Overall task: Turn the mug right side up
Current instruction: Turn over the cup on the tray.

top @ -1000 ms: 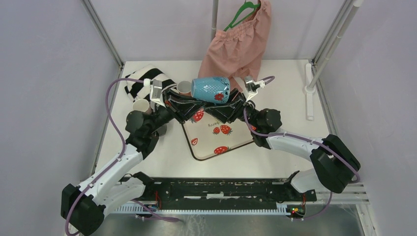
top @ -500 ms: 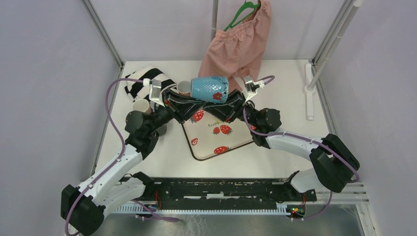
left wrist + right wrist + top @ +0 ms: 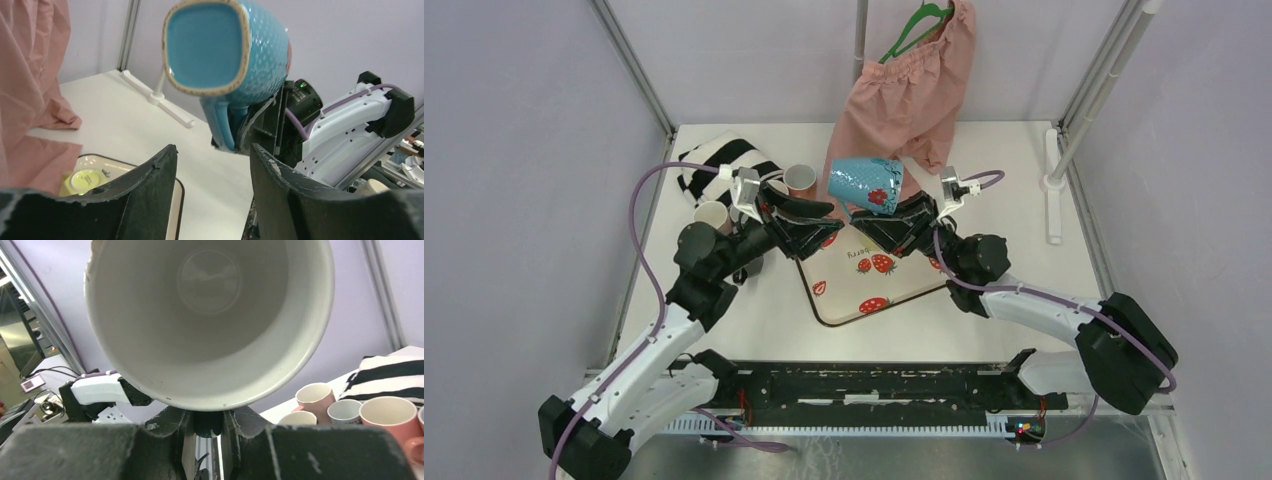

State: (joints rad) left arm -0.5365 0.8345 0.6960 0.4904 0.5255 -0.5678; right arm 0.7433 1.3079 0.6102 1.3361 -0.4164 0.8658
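Observation:
The blue mug (image 3: pixel 865 184) with a red flower on its side is held in the air above the tray, tilted on its side. My right gripper (image 3: pixel 886 220) is shut on its handle from below. The right wrist view looks into the mug's white inside (image 3: pixel 207 315), with the gripper (image 3: pixel 207 422) closed under its rim. My left gripper (image 3: pixel 822 212) is open and empty just left of the mug, not touching it. The left wrist view shows the mug's blue base (image 3: pixel 205 47) and handle beyond the open gripper (image 3: pixel 212 155).
A strawberry-print tray (image 3: pixel 864 295) lies under the grippers. Several cups (image 3: pixel 801 178) and a striped cloth (image 3: pixel 714 158) sit at the back left; they also show in the right wrist view (image 3: pixel 315 397). A pink garment (image 3: pixel 909 95) hangs at the back.
My left gripper has let go of the mug and opened. My right gripper has carried the mug slightly right and tilted it.

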